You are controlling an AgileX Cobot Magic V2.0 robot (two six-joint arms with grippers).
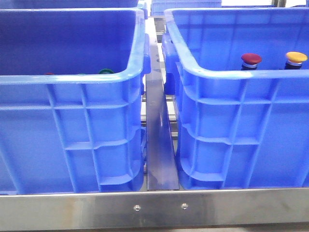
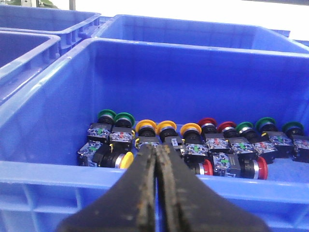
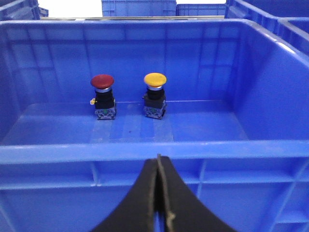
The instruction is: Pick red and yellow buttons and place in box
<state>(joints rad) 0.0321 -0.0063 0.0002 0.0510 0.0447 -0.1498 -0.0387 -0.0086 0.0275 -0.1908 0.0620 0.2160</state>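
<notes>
Only caps of the red and yellow buttons [image 1: 251,59] clear the box [image 1: 231,72] rim; both tools clenched

Bright even overhead light, blown-out white background, soft focus, faint glare on blue plastic.

My way into the right box [image 1: 231,72] is open from above; only the red button [image 3: 102,81] and yellow button [image 3: 155,79] stand near its far wall, floor bare nearer me.

In the front view, the near rim of the box [image 1: 231,72] hides both buttons' bodies.
</notes>
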